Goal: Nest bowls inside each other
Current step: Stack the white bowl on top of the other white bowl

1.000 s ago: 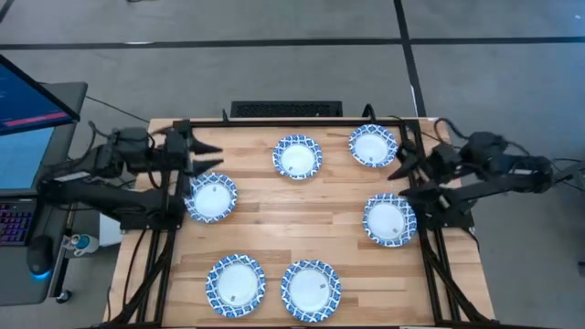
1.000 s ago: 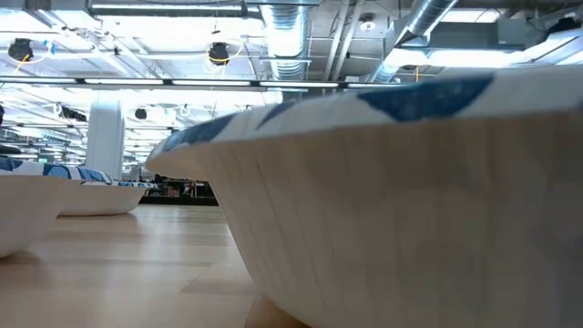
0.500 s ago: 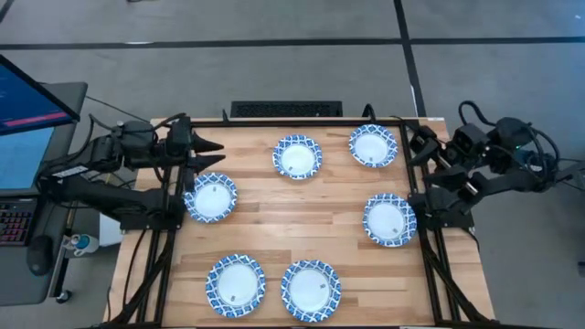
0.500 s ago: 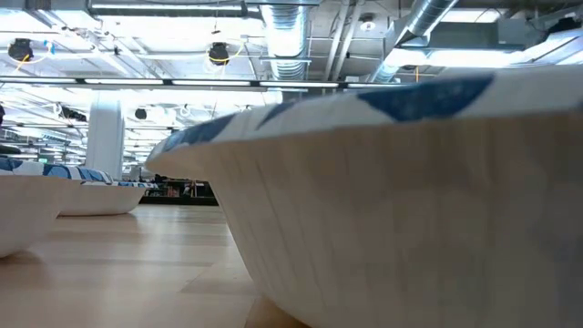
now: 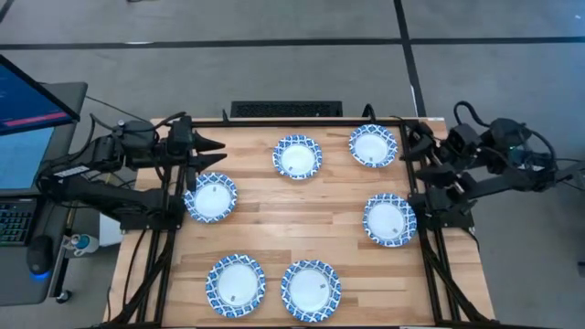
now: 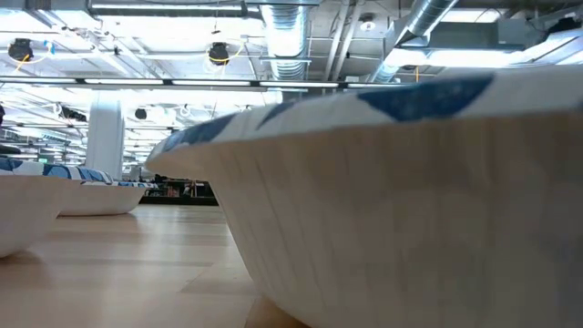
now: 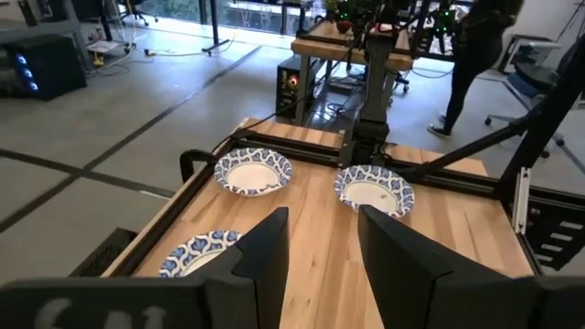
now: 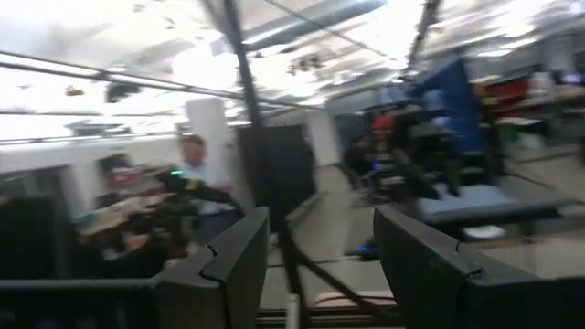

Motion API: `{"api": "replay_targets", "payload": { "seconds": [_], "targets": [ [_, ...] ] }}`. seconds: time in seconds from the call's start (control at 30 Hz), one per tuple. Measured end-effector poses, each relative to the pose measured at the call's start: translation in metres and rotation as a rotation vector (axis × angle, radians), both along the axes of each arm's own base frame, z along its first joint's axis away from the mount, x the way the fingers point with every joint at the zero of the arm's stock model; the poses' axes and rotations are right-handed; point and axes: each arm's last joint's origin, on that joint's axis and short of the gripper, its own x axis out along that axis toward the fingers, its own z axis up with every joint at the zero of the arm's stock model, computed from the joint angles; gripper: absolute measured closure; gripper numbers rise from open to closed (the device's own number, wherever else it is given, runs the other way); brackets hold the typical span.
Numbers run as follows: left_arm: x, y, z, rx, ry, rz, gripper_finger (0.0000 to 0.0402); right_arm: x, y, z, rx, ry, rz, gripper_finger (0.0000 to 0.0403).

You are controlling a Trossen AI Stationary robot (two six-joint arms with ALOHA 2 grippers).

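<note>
Several blue-rimmed white bowls sit apart, each on its base on the wooden table (image 5: 302,215): at the far middle (image 5: 297,156), far right (image 5: 373,145), left (image 5: 212,197), right (image 5: 389,220), and two along the near edge (image 5: 236,283) (image 5: 311,290). My left gripper (image 5: 218,152) hovers open at the far left, just beyond the left bowl, looking across the table (image 7: 322,219). My right gripper (image 5: 409,146) stands open at the right edge, beside the far right bowl, tipped upward toward the room (image 8: 315,219). Neither holds anything.
The low view is filled by one near-edge bowl's wall (image 6: 410,200), with other bowls (image 6: 100,196) behind it at the left. Black frame rails (image 5: 174,265) run along the table's left and right sides. A person (image 8: 194,169) stands in the room beyond.
My right gripper has risen, pulled back from the table toward its right edge and tipped upward, staying open. The bowls have stayed where they were.
</note>
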Motion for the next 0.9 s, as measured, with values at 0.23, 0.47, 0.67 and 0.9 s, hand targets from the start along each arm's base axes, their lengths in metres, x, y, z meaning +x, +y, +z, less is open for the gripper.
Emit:
{"api": "replay_targets", "payload": {
  "seconds": [0.23,0.47,0.67,0.9],
  "targets": [
    [0.001,0.0,0.005,0.043,-0.042,0.001,0.0278,0.022,-0.008,-0.009,-0.128,0.082,-0.303,0.0182],
    [0.001,0.0,0.006,0.043,-0.054,0.001,0.0278,0.036,-0.023,-0.051,-0.164,0.519,-0.59,0.0182],
    [0.001,0.0,0.006,0.042,-0.054,-0.004,0.0278,0.047,-0.039,-0.087,-0.174,0.908,-0.701,0.0182],
    [0.001,0.0,0.009,0.046,-0.08,0.002,0.0278,0.057,-0.071,-0.109,-0.346,1.179,-0.863,0.0182]
  ]
}}
